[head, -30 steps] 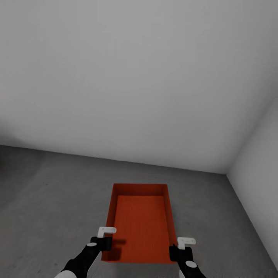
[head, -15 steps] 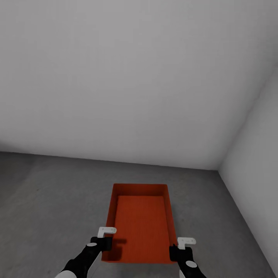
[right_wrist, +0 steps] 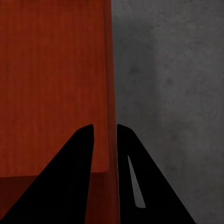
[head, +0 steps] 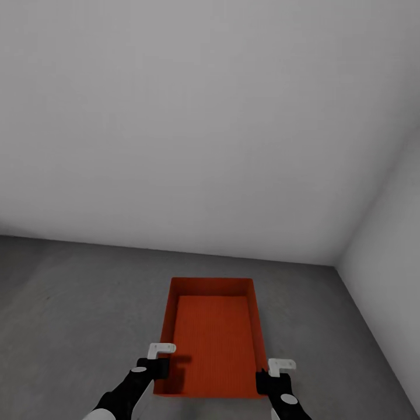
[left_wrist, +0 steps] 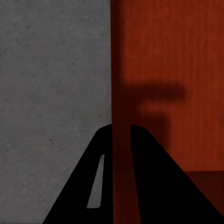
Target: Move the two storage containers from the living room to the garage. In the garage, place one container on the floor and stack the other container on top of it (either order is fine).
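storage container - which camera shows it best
The head view: the whole storage container shows, open top and ribbed bottom, over the concrete floor. Each wrist view shows just one side wall clamped between gripper fingers, left and right.

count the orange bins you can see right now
1: one storage container, held over the grey floor by the left gripper and right gripper on its side walls. A second could be nested unseen.

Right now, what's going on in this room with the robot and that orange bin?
The robot is holding one orange-red storage container with both arms, over the grey concrete floor near a corner of plain walls. The left gripper pinches the bin's left side wall and the right gripper its right side wall, each with a finger inside and a finger outside. The bin is empty. Whether it rests on the floor or hangs above it is unclear.
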